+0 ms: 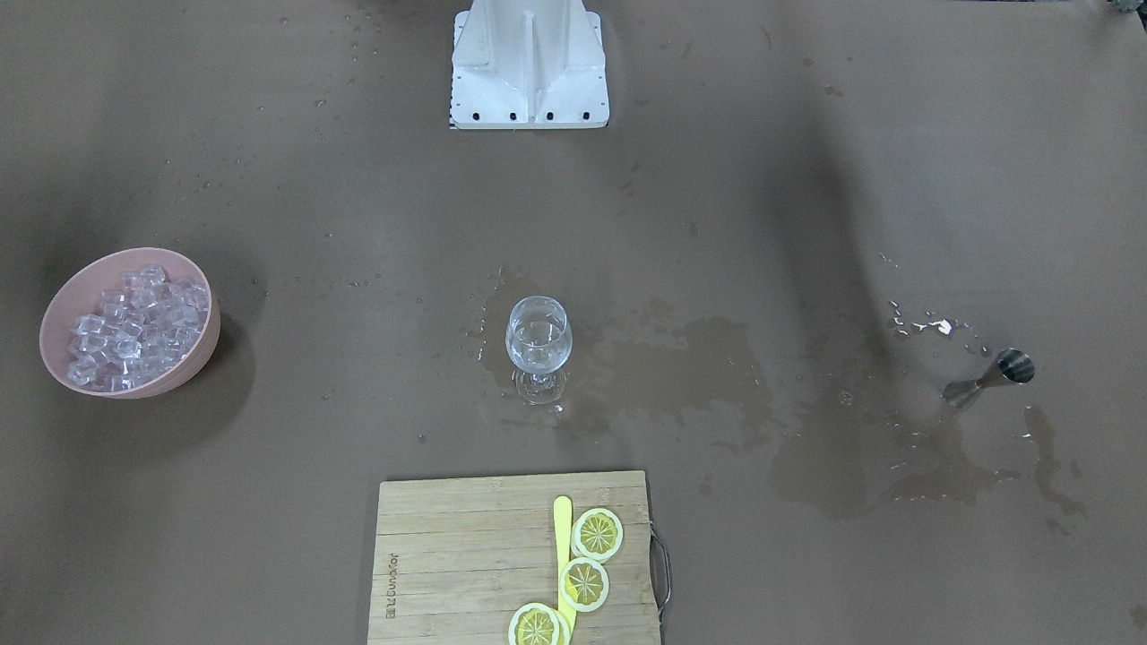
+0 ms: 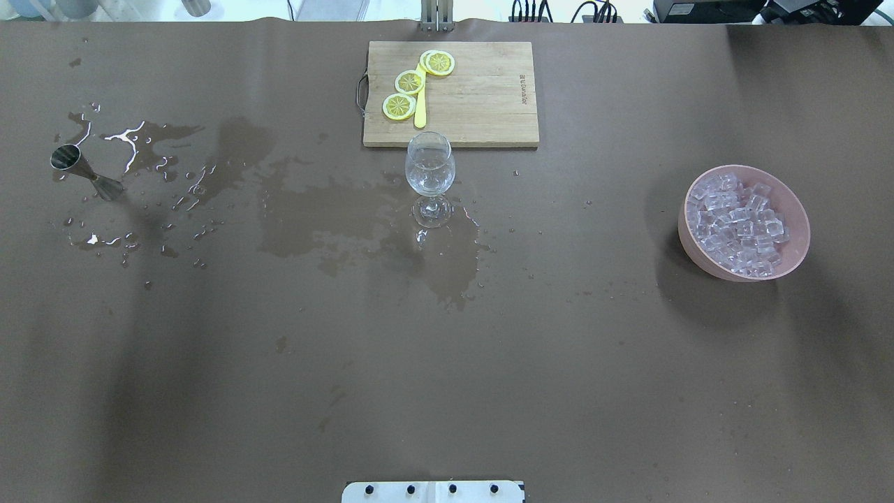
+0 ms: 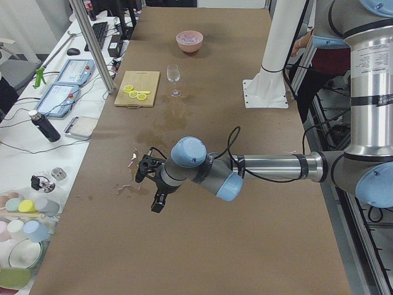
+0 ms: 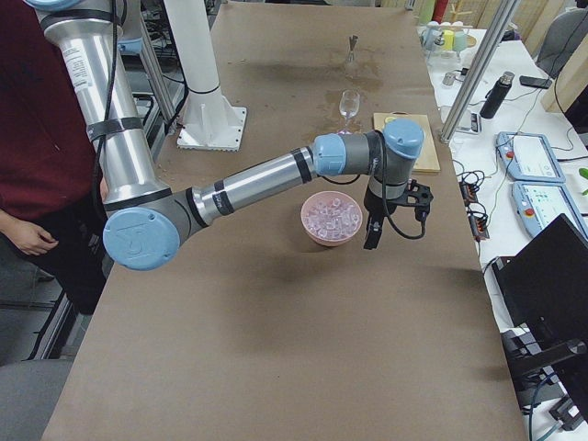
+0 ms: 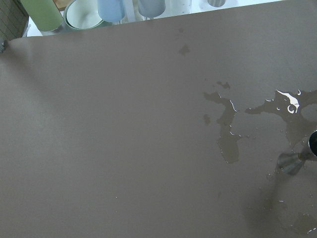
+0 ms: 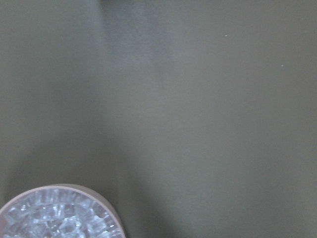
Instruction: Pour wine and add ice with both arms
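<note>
Closest to the robot, the white base bracket (image 2: pixel 433 491) sits at the edge of the brown table (image 2: pixel 489 363). From the side views, the left arm (image 3: pixel 270 167) stretches low across the table's left end. The left fingers (image 3: pixel 158 204) point down over a wet patch, and whether they are apart or together cannot be told. The right arm (image 4: pixel 257 184) reaches out the same way at the other end. The right fingers (image 4: pixel 371 234) hang just beside a pink bowl (image 2: pixel 688 241), and their state cannot be told either.

Farther out, three things stand in a loose row. A steel measuring cup (image 2: pixel 84 170) is on the left, ringed by puddles (image 2: pixel 147 140) and darker damp stains (image 2: pixel 314 216). A stemmed glass (image 2: pixel 430 168) stands upright in the middle on wet ground, with what looks like a small measure of clear wine (image 1: pixel 538 345) in it. The pink bowl on the right is heaped with the ice (image 2: pixel 740 223).

Farthest away, just behind the glass, lies a wooden cutting board (image 2: pixel 482 98). On it are four lemon slices (image 2: pixel 410 82) and a yellow stick (image 2: pixel 420 112) among them.
</note>
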### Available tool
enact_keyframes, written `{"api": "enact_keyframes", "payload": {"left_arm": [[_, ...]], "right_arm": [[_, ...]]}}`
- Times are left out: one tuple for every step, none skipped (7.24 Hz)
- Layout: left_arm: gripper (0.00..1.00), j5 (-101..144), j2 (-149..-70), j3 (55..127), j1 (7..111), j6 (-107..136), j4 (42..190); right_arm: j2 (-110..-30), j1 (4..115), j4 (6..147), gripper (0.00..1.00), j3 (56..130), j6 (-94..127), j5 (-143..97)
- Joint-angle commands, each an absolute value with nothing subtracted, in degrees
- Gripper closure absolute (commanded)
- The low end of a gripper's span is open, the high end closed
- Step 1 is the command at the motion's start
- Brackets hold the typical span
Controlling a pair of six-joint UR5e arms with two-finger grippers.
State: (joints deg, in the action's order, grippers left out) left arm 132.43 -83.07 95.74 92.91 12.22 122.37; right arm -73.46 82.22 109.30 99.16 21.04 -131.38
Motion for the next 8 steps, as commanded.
{"api": "enact_keyframes", "payload": {"left_arm": [[0.02,132.5,-83.5,95.5,92.9,13.2,122.5],[0.02,132.5,-83.9,95.3,92.9,13.3,122.5],[0.02,132.9,-83.9,95.4,92.9,13.1,122.6],[0.02,133.2,-83.8,95.5,92.9,13.4,122.7],[0.02,133.2,-83.3,95.8,92.9,13.4,123.3],[0.02,133.2,-83.2,95.7,92.2,16.6,125.1],[0.02,133.0,-83.1,94.8,90.3,22.3,130.9],[0.01,132.5,-83.1,94.5,86.8,30.1,135.7]], "right_arm": [[-72.0,78.1,106.1,0.0,99.7,27.5,-133.0],[-71.2,74.3,104.7,0.0,99.8,32.7,-132.9],[-70.9,70.4,103.3,0.0,99.7,37.0,-131.8],[-71.0,67.9,102.0,0.0,99.7,39.4,-129.9],[-72.0,66.3,99.3,0.0,99.4,41.0,-128.4],[-73.9,65.0,96.1,0.0,99.2,42.4,-128.3],[-75.5,64.1,94.3,0.0,99.3,43.9,-128.3],[-77.2,63.3,92.6,0.0,99.1,44.2,-128.1]]}}
